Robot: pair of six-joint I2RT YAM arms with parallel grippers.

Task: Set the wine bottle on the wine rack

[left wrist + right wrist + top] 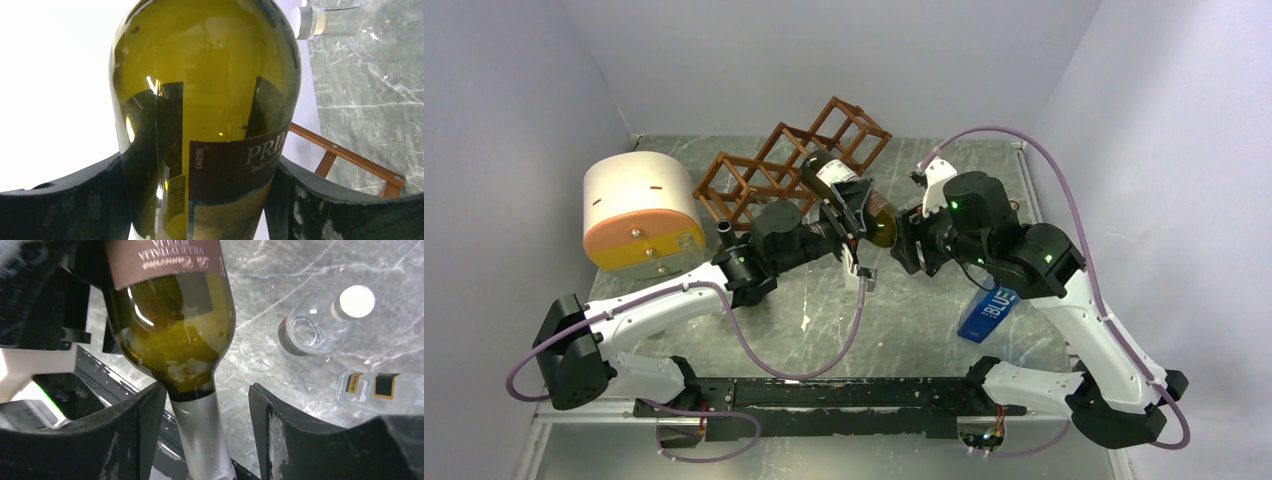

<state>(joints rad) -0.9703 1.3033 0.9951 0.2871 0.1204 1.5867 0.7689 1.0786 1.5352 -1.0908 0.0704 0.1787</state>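
The wine bottle [829, 172] is olive-green glass with a dark label and hangs tilted above the table, just in front of the wine rack [789, 160]. My left gripper [852, 212] is shut on the bottle's body [210, 100], a finger pressed against each side. My right gripper [906, 240] stands open around the silver-foiled neck [205, 435]. The neck lies close to the left finger [145, 425], and a clear gap separates it from the right finger [270, 425]. A reddish-brown bar of the wine rack [345, 157] shows beside the bottle.
A cream-and-orange cylinder [639, 215] lies left of the rack. A blue carton [989, 312] stands under my right arm. A small clear bottle with a white cap [320, 325] stands and a flat clear bottle [380, 390] lies on the marbled table [824, 340].
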